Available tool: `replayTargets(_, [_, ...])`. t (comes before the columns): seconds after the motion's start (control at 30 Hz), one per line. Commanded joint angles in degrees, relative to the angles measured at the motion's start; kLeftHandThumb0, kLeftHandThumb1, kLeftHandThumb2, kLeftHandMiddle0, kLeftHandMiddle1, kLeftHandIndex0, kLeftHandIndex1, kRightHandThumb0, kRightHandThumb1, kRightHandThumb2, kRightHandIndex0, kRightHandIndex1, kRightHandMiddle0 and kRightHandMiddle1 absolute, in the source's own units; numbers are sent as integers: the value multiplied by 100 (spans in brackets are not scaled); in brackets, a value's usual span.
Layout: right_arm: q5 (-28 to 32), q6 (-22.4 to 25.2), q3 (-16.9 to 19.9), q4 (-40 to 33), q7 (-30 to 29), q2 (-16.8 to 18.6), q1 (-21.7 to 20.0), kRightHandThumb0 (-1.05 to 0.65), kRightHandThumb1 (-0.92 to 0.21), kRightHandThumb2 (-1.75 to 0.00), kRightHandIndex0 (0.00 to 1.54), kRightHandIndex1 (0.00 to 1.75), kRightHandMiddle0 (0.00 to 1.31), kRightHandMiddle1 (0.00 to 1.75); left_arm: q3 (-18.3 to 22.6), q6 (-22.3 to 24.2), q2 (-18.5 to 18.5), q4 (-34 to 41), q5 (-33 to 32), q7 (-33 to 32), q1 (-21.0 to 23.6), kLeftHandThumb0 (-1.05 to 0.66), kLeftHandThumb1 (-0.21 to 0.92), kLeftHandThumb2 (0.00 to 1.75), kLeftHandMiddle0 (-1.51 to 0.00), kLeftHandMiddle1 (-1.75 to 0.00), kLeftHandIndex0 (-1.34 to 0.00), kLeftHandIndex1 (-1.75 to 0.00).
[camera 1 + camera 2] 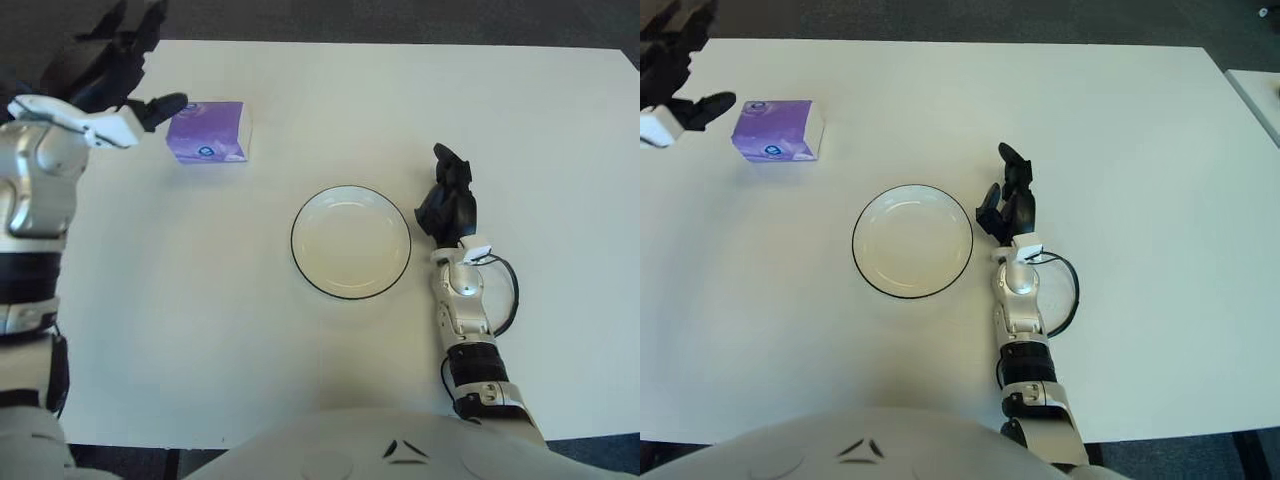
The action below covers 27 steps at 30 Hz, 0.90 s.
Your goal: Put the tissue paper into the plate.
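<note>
Purple tissue pack (207, 132), white side; white plate (350, 241), black rim; white table (300, 100); black hands.

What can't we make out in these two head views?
- Left hand: right eye view crops most of it at the frame edge; contact with the tissue pack can't be told.
- Pack's label: too small to read.
- Right hand, beside the plate: whether it touches the table is unclear.

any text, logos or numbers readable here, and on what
No text can be read.
Tissue pack: a small round emblem on its purple front, too small to read.
Plate: no marking.
Left robot hand shows just left of the pack; nothing legible on it.
</note>
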<state>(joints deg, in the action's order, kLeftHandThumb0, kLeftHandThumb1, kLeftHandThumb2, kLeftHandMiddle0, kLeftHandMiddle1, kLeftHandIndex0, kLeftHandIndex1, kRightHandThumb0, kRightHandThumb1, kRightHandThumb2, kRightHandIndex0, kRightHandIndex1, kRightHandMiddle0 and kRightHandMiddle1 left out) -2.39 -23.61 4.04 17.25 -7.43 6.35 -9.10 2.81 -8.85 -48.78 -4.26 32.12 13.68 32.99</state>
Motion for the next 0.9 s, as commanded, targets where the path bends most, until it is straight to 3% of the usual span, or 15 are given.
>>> replayTargets(0.0, [83, 360, 41, 682, -53, 56, 490, -54, -92, -98, 30, 6, 0, 68, -272, -19, -68, -165, 245, 54, 316, -103, 92, 74, 0, 0, 0, 0])
replayTargets(0.23, [80, 327, 36, 742, -62, 43, 450, -54, -92, -98, 29, 6, 0, 67, -749, -70, -267, -450, 694, 398, 945, -105, 92, 76, 0, 0, 0, 0])
replayTargets(0.5, [65, 272, 51, 857, -75, 24, 391, -53, -92, -100, 29, 6, 0, 66, -1250, -292, 34, -1309, 774, 553, 1606, -104, 92, 67, 0, 0, 0, 0])
replayTargets(0.87, [51, 201, 54, 914, -84, 6, 371, -52, -92, -101, 28, 5, 0, 65, -1834, -1841, 324, -3506, 811, -126, 2499, -105, 92, 40, 0, 0, 0, 0])
